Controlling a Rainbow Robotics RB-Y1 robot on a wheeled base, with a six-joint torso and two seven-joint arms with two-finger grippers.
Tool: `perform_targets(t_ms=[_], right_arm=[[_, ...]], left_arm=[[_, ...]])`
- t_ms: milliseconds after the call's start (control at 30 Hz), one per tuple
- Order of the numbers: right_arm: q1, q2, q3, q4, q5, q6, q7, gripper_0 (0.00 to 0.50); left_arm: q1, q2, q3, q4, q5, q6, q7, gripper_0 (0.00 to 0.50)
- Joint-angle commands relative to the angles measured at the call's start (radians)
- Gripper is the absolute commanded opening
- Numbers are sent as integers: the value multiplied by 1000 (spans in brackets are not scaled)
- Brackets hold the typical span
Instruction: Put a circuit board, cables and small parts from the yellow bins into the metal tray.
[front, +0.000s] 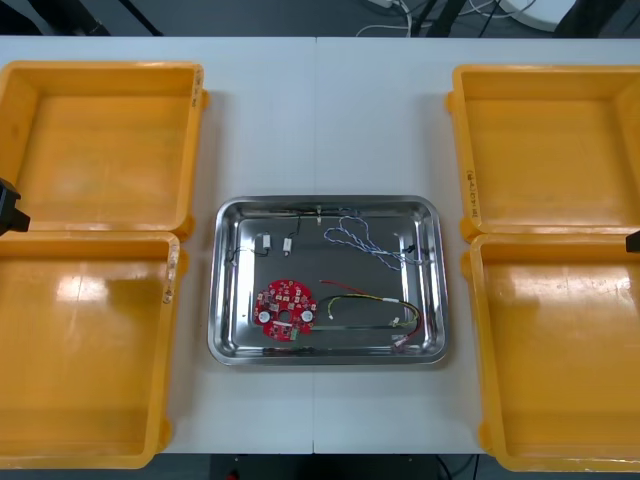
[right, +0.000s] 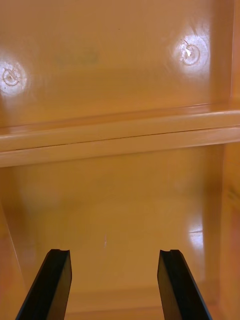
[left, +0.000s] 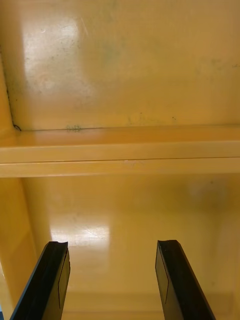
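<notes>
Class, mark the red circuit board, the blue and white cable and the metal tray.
red circuit board (front: 285, 309): front view, centre of the disc.
blue and white cable (front: 348, 238): front view, on its loops.
metal tray (front: 370, 201): front view, far rim.

Bright overhead light w/ glare on yellow bins (front: 85, 290).

The tray (front: 327, 200), between paired bins (front: 100, 150), holds a circuit board (front: 287, 308), cables (front: 345, 232) and small metal parts (front: 267, 241).
</notes>
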Motion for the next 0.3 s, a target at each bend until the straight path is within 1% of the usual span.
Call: perform_targets(t_ms=[33,300], right_arm=[[9,-44,-36,-30,1,4,-34,500],[9,-44,-36,-30,1,4,-34,500]], left_arm=[[15,20,35,-32,-4,8,-68,500],[15,20,35,-32,-4,8,-68,500]])
